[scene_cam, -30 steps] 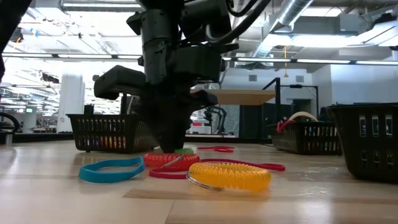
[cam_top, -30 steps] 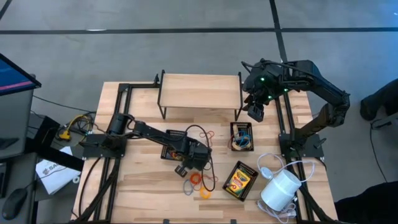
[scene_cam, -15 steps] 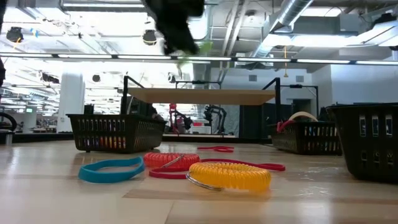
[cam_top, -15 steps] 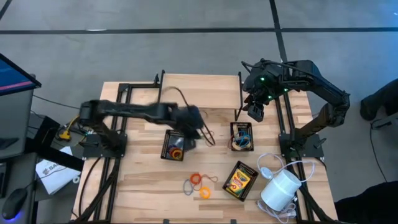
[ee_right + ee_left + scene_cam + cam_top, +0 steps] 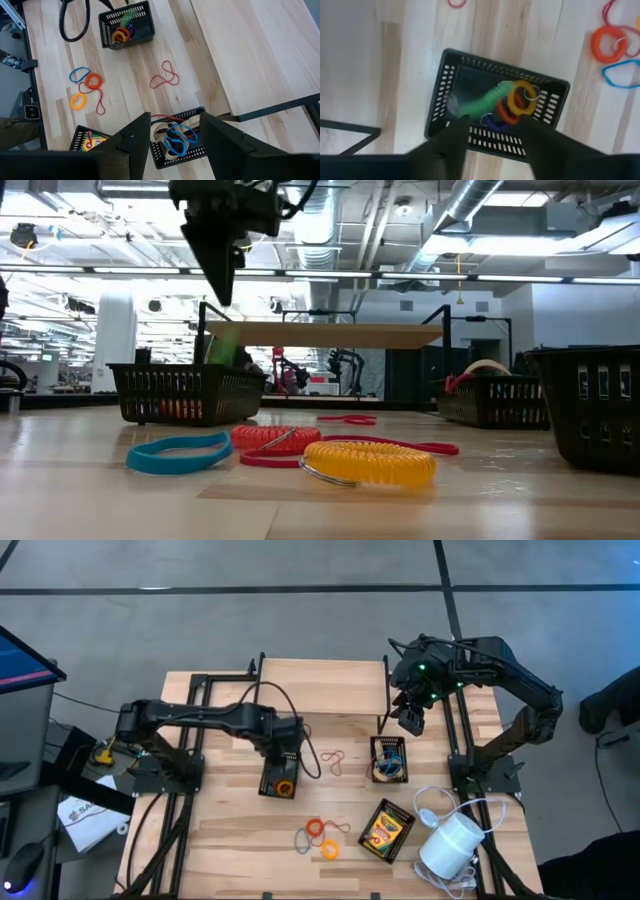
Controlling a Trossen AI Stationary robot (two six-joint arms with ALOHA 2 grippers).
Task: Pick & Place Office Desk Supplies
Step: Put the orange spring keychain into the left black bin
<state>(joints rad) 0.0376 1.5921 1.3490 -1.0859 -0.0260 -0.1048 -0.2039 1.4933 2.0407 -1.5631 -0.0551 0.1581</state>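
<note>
My left gripper [image 5: 495, 127] hangs open above the left black mesh tray [image 5: 441, 100], touching nothing. In that tray lie a green coil loop [image 5: 480, 104], a yellow loop [image 5: 524, 96] and orange and purple loops. On the table's near middle lie an orange coil [image 5: 315, 828], a yellow coil [image 5: 329, 850] and a blue loop [image 5: 180, 452]. A thin red loop [image 5: 335, 758] lies between the two trays. A yellow-and-green crayon box [image 5: 385, 830] sits in a black tray near the right. My right gripper [image 5: 175, 120] waits open, high over the right tray [image 5: 388, 758].
A low wooden shelf [image 5: 320, 685] stands at the table's far edge. A white cylinder with a white cord [image 5: 450, 843] sits at the near right corner. The right tray holds blue, white and red loops [image 5: 172, 135]. Bare wood shows on the near left.
My left gripper rose from the loops at the table's near middle with the green coil. It swung toward the far left over the left tray and opened. The green coil dropped into that tray. The right arm kept still.
</note>
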